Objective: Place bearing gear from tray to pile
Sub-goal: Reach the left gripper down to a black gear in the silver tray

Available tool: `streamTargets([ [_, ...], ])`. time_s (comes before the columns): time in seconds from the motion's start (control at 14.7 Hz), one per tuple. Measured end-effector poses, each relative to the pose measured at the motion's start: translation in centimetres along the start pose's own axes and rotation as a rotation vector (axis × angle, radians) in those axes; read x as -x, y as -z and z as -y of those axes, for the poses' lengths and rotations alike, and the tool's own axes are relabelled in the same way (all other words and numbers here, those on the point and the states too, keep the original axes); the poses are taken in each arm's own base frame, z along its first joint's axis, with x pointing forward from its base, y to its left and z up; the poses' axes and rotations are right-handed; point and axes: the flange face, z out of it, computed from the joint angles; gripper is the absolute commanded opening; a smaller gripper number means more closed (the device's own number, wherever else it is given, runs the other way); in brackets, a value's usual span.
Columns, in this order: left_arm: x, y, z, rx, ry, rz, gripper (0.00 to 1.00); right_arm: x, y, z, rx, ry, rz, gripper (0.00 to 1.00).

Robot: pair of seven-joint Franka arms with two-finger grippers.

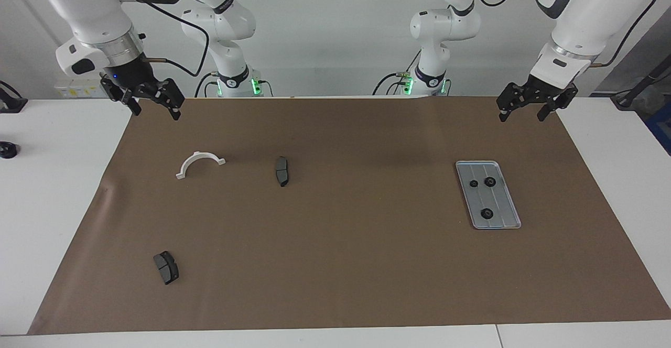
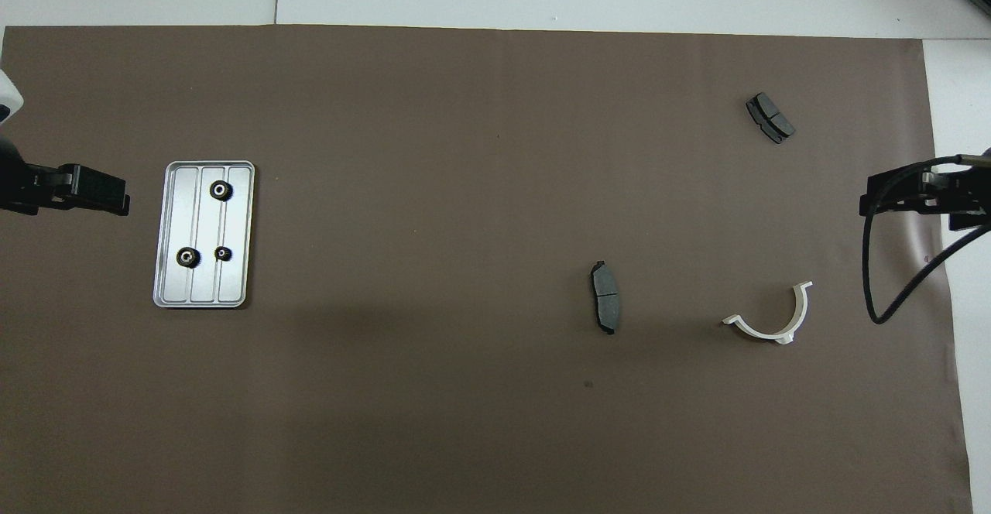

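nothing moved yet: all three gears [image 1: 487,213] sit in the tray [image 1: 511,207]; pile [image 1: 282,171] holds none. left gripper [image 1: 527,111] and right gripper [image 1: 153,104] wait raised, jaws apart.

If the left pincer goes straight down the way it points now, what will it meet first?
Most likely the tray or a gear in it. The left pincer, open, hangs high above the tray with its three gears. Depth is uncertain, but nothing else appears in that line.
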Motion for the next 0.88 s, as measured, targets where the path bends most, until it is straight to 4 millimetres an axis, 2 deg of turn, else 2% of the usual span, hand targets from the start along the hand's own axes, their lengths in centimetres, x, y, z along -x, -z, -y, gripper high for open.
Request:
streamTargets([
  [0.68,0.1,-0.3,0.0,0.000,0.000,0.004,1.00,0.0,0.0,0.0,0.000,0.001,0.000,1.00],
  [0.88,-0.1,-1.4,0.0,-0.001,0.000,-0.027,1.00,0.0,0.0,0.0,0.000,0.001,0.000,1.00],
])
